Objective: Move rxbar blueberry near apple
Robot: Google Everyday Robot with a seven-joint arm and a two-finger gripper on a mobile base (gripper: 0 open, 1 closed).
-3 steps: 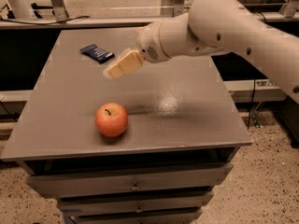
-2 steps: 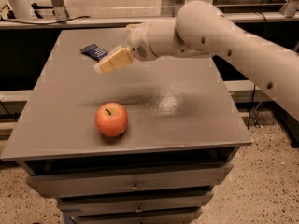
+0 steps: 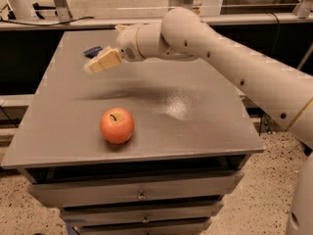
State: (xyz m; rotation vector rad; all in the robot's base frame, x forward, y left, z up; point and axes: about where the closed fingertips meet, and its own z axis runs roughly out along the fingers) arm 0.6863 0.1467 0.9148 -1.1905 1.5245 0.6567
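Rxbar (image 3: 92, 50) sits upper left, at the far corner of the table (image 3: 205, 131), well apart from the apple (image 3: 117, 126) lower down. Gripper (image 3: 101, 62) hovers just beside it, probably lining up a grab; it's open.

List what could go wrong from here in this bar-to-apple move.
The gripper partly hides the small dark-blue wrapped bar, so a descent could miss it or push the flat bar toward the far edge of the grey table. The round red apple could roll if bumped during placing.
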